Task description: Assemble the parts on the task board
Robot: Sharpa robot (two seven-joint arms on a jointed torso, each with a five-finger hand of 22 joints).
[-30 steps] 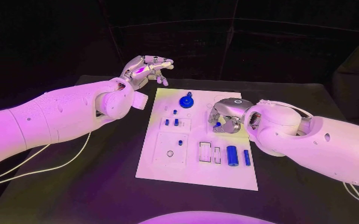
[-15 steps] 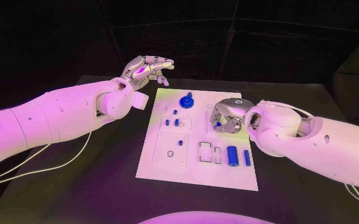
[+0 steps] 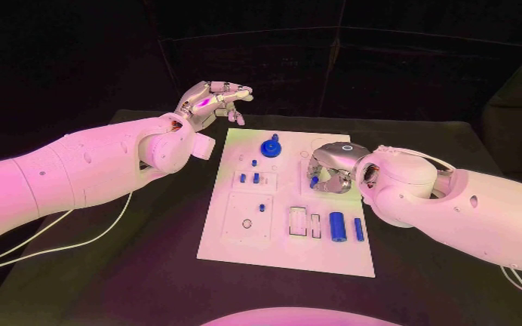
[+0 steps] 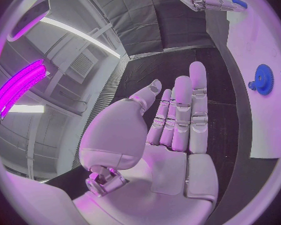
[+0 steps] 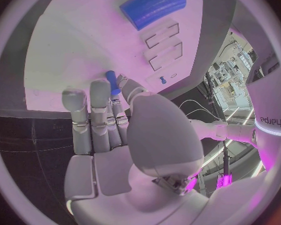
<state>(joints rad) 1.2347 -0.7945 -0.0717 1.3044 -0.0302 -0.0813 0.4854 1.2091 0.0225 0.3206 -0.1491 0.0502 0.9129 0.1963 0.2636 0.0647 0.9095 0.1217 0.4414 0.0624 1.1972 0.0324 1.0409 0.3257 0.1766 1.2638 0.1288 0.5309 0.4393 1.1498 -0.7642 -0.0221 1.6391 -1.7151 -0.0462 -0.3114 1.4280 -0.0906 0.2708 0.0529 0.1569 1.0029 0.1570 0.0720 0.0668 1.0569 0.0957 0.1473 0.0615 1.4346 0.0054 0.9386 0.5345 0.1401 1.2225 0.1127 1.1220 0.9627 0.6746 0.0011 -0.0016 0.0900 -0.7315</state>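
The white task board [image 3: 285,247] lies in the middle of the black table. My right hand [image 3: 330,167] hovers over its right side and pinches a small blue peg [image 3: 313,181] between thumb and finger; the right wrist view shows the peg [image 5: 112,81] at the fingertips [image 5: 98,89], just above the board [image 5: 78,50]. My left hand [image 3: 213,101] is raised beyond the board's far left corner, its fingers [image 4: 189,105] held straight and holding nothing. A blue gear [image 3: 271,146] stands near the far edge. A blue cylinder [image 3: 337,226] and a thinner one [image 3: 359,229] lie at the near right.
Small blue pegs [image 3: 249,178] stand in the board's left part, with another [image 3: 262,207] below them. Two rectangular slots [image 3: 303,221] lie beside the big cylinder [image 5: 153,6]. Bare black table [image 3: 130,266] surrounds the board.
My right hand has shifted very slightly to the right with the peg still pinched. The left hand stays where it was.
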